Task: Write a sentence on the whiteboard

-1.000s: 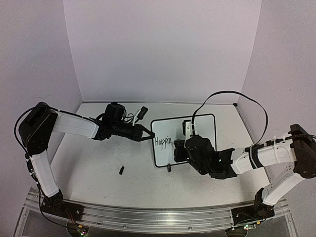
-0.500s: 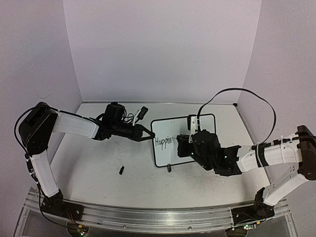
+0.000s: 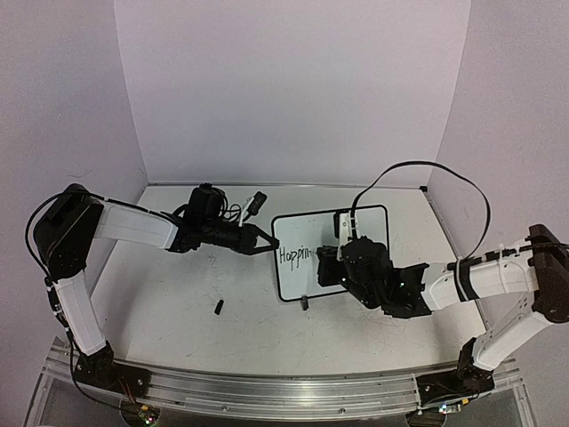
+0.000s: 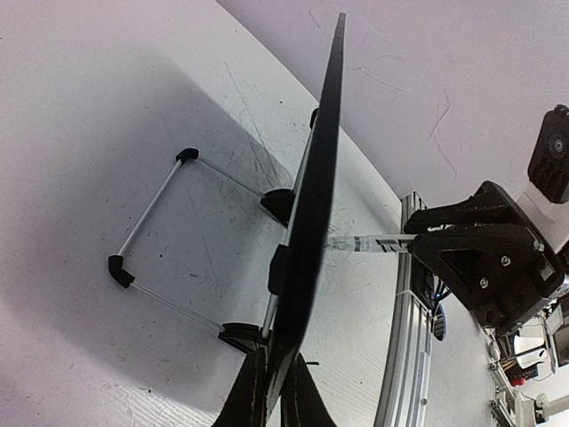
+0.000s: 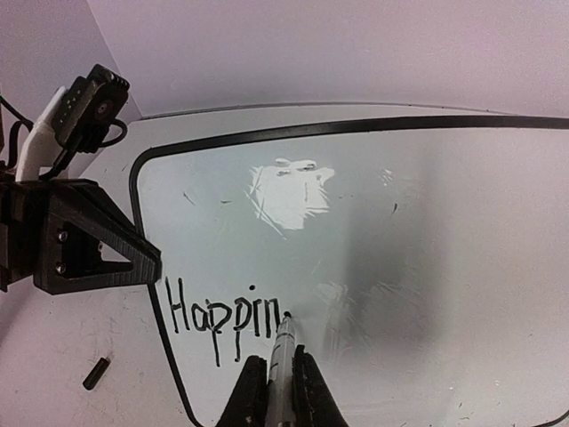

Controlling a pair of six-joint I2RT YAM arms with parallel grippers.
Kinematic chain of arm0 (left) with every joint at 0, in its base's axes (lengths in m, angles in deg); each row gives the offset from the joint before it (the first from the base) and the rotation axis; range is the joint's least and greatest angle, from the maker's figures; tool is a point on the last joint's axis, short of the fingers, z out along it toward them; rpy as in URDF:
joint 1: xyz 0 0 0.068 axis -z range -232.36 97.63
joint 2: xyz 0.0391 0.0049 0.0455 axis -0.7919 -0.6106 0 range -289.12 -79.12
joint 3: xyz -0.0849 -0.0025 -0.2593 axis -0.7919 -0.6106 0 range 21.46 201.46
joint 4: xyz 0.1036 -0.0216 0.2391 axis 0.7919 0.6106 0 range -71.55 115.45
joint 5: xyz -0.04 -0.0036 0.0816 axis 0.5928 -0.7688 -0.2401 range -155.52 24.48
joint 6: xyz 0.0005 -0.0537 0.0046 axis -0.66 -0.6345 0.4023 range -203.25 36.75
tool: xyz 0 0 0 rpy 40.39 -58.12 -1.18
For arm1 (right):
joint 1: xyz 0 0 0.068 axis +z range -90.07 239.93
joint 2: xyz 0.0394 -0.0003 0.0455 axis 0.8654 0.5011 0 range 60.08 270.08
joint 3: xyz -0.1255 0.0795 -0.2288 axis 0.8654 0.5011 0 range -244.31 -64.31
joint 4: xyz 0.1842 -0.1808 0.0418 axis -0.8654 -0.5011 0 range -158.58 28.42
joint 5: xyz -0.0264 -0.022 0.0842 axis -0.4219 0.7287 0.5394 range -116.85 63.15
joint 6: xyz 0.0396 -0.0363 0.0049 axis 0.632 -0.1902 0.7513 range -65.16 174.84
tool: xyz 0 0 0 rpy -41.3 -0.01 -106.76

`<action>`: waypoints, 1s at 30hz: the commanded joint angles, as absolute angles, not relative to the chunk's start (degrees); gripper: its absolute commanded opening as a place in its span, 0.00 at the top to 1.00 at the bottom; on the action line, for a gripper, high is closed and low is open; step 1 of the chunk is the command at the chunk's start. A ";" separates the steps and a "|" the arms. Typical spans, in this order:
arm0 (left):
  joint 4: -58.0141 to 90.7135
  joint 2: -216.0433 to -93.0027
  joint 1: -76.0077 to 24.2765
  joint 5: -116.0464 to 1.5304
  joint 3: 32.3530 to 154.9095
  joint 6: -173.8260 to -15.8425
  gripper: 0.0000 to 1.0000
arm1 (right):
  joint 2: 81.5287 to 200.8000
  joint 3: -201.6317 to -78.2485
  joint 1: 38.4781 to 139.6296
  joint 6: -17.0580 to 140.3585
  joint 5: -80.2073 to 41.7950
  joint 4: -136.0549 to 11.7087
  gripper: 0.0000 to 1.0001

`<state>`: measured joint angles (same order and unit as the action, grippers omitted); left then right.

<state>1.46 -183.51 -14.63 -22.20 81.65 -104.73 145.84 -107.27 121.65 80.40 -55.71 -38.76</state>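
**Right arm writing on the board, left arm holding its edge**

The whiteboard point(image 3: 364, 229) is standing propped on a wire stand point(image 4: 151, 213) on the table point(image 3: 169, 294), a little right of centre and between the two arms. The left gripper point(image 4: 277, 393) is pinching the board's left edge, with its jaws closed onto the thin black frame. The right gripper point(image 5: 276, 378) is clamping a marker point(image 5: 283, 342) tightly between its fingers. The marker's tip is touching the white surface just after the last letter. The sentence point(image 5: 222, 313) is sitting on the board's left side, beginning right beside the frame, and is reading "Happin" in thin black strokes. A small black piece point(image 3: 219, 307) is lying on the table to the left of the board, well apart from it. It may be the marker's cap, though it is too small to tell
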 commanded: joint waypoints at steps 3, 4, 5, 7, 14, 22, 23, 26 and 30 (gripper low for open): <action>3.25 -181.10 -14.39 -21.38 81.28 -106.02 1.00 | 147.02 -108.61 121.37 80.21 -56.51 -37.60 1.00; 3.25 -181.08 -14.40 -21.40 81.25 -106.02 1.00 | 147.01 -108.60 121.36 80.25 -56.67 -37.68 1.00; 3.25 -181.02 -14.39 -21.40 81.28 -106.02 1.00 | 147.01 -108.60 121.36 80.30 -57.00 -37.86 1.00; 3.25 -181.02 -14.40 -21.40 81.24 -106.02 1.00 | 146.84 -108.43 121.36 80.47 -57.70 -38.23 1.00; 3.25 -181.10 -14.40 -21.48 81.27 -106.02 1.00 | 145.55 -107.65 121.37 81.62 -59.63 -39.45 1.00; 3.25 -181.29 -14.40 -21.48 81.25 -105.93 1.00 | 144.90 -107.78 121.40 81.90 -60.95 -39.54 1.00; 3.25 -181.36 -14.40 -21.45 81.23 -105.93 1.00 | 144.90 -107.92 121.37 81.71 -60.93 -39.36 1.00; 3.29 -181.34 -14.39 -21.39 81.27 -105.93 1.00 | 144.85 -108.15 121.41 81.05 -60.88 -38.51 1.00; 3.29 -181.28 -14.40 -21.40 81.27 -105.93 1.00 | 144.98 -108.66 121.36 80.39 -60.66 -37.87 1.00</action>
<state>1.53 -183.43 -14.63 -22.25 81.65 -104.71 146.12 -107.27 121.68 81.33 -58.11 -38.49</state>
